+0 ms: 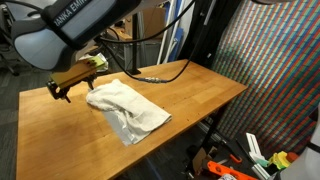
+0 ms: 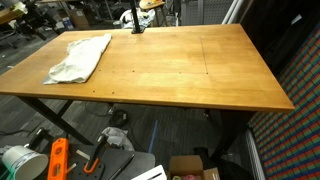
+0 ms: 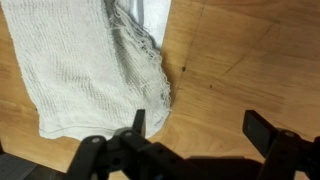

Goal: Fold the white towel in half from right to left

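The white towel (image 1: 125,108) lies crumpled and partly folded on the wooden table (image 1: 205,90). It also shows near a table corner in an exterior view (image 2: 80,55) and fills the upper left of the wrist view (image 3: 85,70). My gripper (image 3: 200,128) is open and empty above bare wood. Its left finger is at the towel's frayed edge and its right finger is over the table. In an exterior view the gripper (image 1: 62,92) hangs low beside the towel's far end.
A black cable (image 1: 150,75) hangs from the robot arm above the table. A colourful patterned panel (image 1: 280,60) stands beside the table. Near the table are an orange tool (image 2: 57,160), a bucket (image 2: 15,162) and a cardboard box (image 2: 195,168).
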Available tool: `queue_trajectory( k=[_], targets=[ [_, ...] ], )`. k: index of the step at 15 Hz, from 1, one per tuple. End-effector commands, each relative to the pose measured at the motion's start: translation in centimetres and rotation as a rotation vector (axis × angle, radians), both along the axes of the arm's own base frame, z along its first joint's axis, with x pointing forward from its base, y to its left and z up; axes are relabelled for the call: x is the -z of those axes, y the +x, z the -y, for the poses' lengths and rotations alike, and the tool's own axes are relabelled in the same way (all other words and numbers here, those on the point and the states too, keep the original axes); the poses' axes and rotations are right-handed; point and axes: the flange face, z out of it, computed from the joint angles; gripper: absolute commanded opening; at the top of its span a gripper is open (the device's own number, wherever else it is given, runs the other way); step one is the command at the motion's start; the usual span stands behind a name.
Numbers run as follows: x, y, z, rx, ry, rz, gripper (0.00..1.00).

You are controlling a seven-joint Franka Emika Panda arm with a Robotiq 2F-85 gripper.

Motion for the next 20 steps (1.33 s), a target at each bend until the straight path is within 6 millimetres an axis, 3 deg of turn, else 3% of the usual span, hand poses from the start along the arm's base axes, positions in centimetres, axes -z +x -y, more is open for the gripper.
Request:
queue_trajectory(
  k=[1, 4, 9, 10, 12, 16, 19, 20],
  targets=[
    [1.0, 4.3, 1.0, -0.014, -0.001, -0.047, 1.0],
    [2.8, 6.4, 2.8, -0.006, -0.001, -0.079, 1.0],
    [5.0, 8.2, 4.2, -0.01, 0.015, -0.133, 1.0],
    [5.2, 8.3, 4.2, -0.013, 0.017, -0.134, 0.75],
    [5.5, 8.7, 4.3, -0.014, 0.025, -0.131, 0.68],
    [5.4, 9.9, 5.4, 0.017, 0.036, -0.127, 0.35],
    [5.4, 11.0, 6.8, 0.052, 0.047, -0.125, 0.16],
    [5.5, 11.3, 7.3, 0.06, 0.049, -0.129, 0.16]
  ],
)
